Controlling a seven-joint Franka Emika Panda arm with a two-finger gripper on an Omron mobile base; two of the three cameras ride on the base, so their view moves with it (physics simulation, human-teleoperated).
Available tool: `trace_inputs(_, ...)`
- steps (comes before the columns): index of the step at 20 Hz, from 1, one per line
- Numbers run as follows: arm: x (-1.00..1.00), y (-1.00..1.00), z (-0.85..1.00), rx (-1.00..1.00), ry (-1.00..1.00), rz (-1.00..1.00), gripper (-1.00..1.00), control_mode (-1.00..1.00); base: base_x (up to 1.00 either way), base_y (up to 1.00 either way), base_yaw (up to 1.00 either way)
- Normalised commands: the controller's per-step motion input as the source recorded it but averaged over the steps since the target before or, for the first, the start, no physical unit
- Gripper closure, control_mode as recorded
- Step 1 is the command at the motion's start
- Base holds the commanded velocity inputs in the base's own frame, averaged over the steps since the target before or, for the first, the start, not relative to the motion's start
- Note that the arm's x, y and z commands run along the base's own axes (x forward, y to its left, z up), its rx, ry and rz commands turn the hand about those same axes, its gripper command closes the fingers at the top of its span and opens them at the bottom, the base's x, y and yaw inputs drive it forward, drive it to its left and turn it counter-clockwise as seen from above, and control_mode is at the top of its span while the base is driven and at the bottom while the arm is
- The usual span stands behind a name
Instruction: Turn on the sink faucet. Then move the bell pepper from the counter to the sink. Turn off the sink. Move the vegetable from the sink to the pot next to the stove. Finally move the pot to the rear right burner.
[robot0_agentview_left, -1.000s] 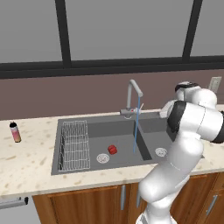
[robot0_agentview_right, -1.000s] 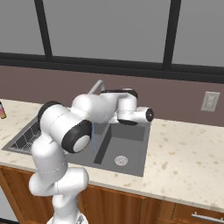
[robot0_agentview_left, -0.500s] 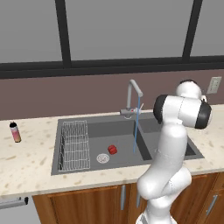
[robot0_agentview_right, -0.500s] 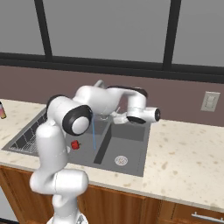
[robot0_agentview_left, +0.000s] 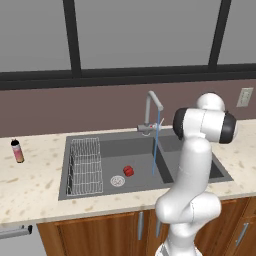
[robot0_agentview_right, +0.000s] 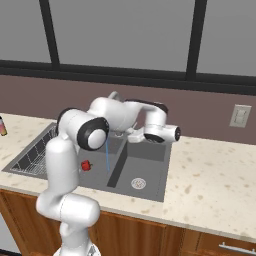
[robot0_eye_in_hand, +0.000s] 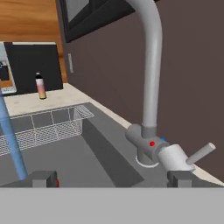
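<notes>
The sink faucet (robot0_agentview_left: 150, 107) (robot0_eye_in_hand: 151, 65) stands behind the sink (robot0_agentview_left: 100, 189), and a thin blue stream of water (robot0_agentview_left: 156, 145) runs from its spout. The red bell pepper (robot0_agentview_left: 128, 171) (robot0_agentview_right: 86, 165) lies in the left basin near a round drain. My gripper (robot0_eye_in_hand: 112, 178) (robot0_agentview_right: 131, 133) is open with nothing between its fingers. It hovers low over the sink beside the faucet's base, whose small lever (robot0_eye_in_hand: 200, 153) sticks out just past my right fingertip (robot0_eye_in_hand: 181, 177). The pot and the stove are out of view.
A wire rack (robot0_agentview_left: 85, 166) fills the left end of the sink. A pink-and-tan bottle (robot0_agentview_left: 17, 151) stands on the beige counter (robot0_agentview_left: 30, 185) far to the left. The brown back wall rises close behind the faucet.
My arm's elbow has swung up and over while the hand stays close to the faucet base. The jaws stay open and the water keeps running.
</notes>
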Motion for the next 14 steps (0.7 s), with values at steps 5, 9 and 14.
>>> trace_inputs(5, 0.26, 0.19, 0.0, 0.0, 0.0, 0.0, -1.0, -1.0, 0.0, 0.0, 0.0)
trace_inputs(9, 0.28, 0.03, -0.05, -0.01, 0.0, 0.0, -1.0, -1.0, 0.0, 0.0, 0.0)
trace_inputs(14, 0.25, 0.0, -0.11, -0.01, 0.0, 0.0, -1.0, -1.0, 0.0, 0.0, 0.0)
